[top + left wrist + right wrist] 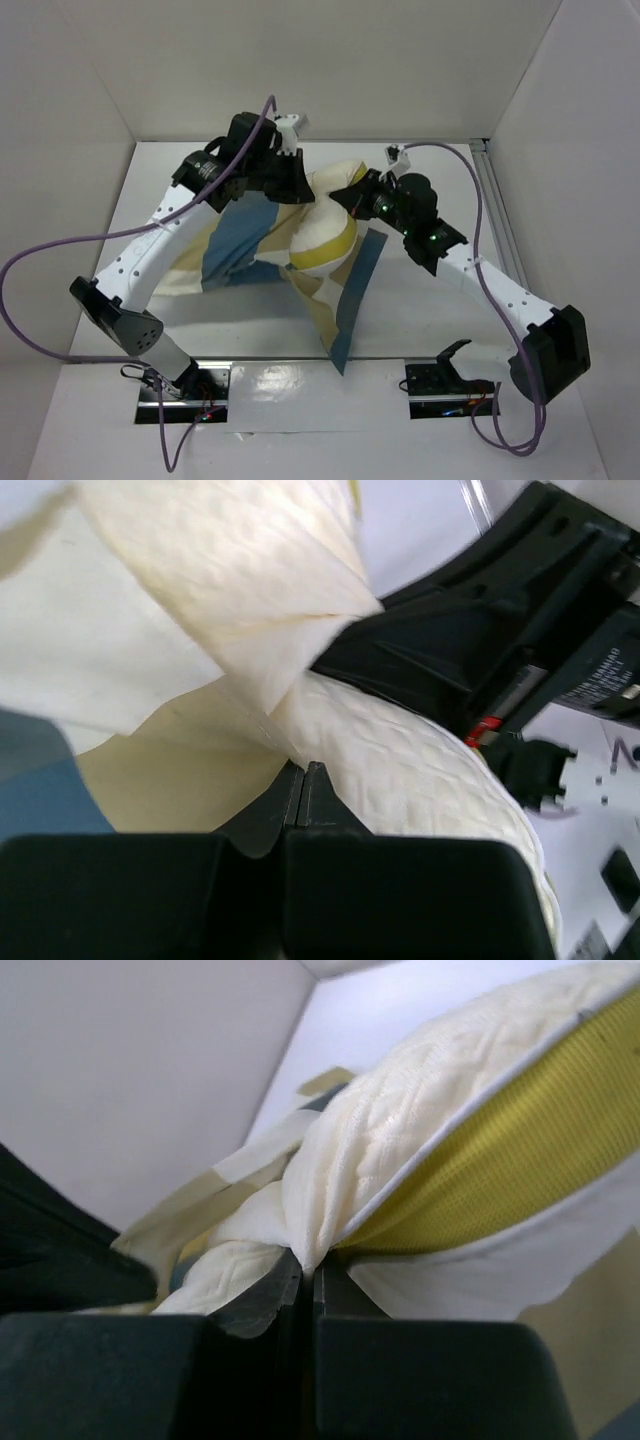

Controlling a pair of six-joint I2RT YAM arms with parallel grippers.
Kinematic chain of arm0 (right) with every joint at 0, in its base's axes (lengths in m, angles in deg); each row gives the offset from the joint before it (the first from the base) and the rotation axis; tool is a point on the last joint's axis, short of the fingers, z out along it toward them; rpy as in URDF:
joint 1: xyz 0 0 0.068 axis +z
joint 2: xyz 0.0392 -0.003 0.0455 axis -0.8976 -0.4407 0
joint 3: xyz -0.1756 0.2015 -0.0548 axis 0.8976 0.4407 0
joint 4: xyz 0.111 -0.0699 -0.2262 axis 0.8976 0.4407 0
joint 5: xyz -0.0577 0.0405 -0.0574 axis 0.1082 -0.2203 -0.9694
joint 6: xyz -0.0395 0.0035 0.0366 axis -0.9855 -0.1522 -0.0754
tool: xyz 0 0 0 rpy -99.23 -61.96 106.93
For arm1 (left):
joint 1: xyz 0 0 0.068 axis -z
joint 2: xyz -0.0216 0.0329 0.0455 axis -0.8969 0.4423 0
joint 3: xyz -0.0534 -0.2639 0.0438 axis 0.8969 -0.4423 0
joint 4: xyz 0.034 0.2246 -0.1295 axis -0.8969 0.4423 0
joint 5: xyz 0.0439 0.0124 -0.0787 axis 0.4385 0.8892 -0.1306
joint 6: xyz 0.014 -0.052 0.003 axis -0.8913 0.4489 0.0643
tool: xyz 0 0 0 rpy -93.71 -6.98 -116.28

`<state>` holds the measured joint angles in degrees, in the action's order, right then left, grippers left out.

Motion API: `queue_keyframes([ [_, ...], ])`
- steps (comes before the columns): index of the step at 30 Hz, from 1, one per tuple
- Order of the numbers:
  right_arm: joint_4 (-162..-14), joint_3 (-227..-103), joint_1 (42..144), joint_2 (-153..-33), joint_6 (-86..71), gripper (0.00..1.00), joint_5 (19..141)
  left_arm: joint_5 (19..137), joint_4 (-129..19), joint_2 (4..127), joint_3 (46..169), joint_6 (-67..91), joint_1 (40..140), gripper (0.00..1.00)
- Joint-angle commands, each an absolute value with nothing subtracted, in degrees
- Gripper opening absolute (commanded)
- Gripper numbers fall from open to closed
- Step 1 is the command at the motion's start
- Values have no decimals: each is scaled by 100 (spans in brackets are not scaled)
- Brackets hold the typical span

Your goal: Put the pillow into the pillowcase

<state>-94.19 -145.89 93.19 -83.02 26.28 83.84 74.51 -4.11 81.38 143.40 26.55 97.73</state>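
The grippers hold the pillow up above the table [410, 320], and most of the cloth lies across its middle, reaching toward the far edge. The pillowcase [235, 250] is the biggest piece. Its blue, tan and cream checks are rumpled and spread toward the left edge, and a long tongue of it trails back toward the near edge. In the left wrist view a blue patch of it [40, 795] shows just beside the jaws.

The pillow [325, 235] hangs from the grippers, bunched into a rounded lump with its yellow band showing. Its upper end is drawn up between the two arms. Nearly all of its quilted cream face [430, 1120] is in plain sight, so I judge the task to be at an early stage: the pillow is not yet inside. The case's mouth cannot be made out, so it is unclear whether any corner has entered.

The right gripper [305, 1265] has its jaws pressed together on a pinch of the pillow's side. The left gripper [303, 775] is also clamped tight, its tips against the cloth where the quilted and smooth fabric meet. What it nips, if anything, I cannot tell.

Still to do, by this reading: find the opening, hold it apart, and feed the whole pillow in.
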Motion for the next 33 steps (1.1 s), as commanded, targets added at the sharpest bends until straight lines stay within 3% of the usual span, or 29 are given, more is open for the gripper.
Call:
queue_keyframes([
  [1,-9953,-13739,9899,-8877,2817,0,8108,6451,-978,8238,13758,2936,9882,0],
  [6,-10342,-13456,10216,-9732,3011,0,8432,5964,-1498,7983,12817,3314,9882,0],
  [12,-9668,-13490,10551,-9249,2652,2,7950,6791,-875,8096,13386,3095,9698,1],
  [14,-9176,-13718,10551,-9013,2362,29,7548,6949,-419,8430,13887,3032,9697,17],
  [15,-8599,-13815,10551,-8916,2090,51,7328,7115,-269,8535,14045,2972,9697,21],
  [16,-8341,-13886,10551,-8819,1975,82,7082,7186,-146,8710,14290,2971,9697,26],
  [18,-7788,-13991,10307,-8477,1764,91,6510,7431,48,8774,14372,2971,9697,37],
  [23,-7450,-13939,9506,-8080,1491,93,6420,7933,251,8950,14433,3076,9697,38],
  [29,-7450,-14087,9136,-8509,1297,80,6772,8355,558,9002,14372,3076,9697,38],
  [33,-7056,-14999,8918,-9631,981,93,6472,8889,848,9204,14372,3024,9697,48],
])
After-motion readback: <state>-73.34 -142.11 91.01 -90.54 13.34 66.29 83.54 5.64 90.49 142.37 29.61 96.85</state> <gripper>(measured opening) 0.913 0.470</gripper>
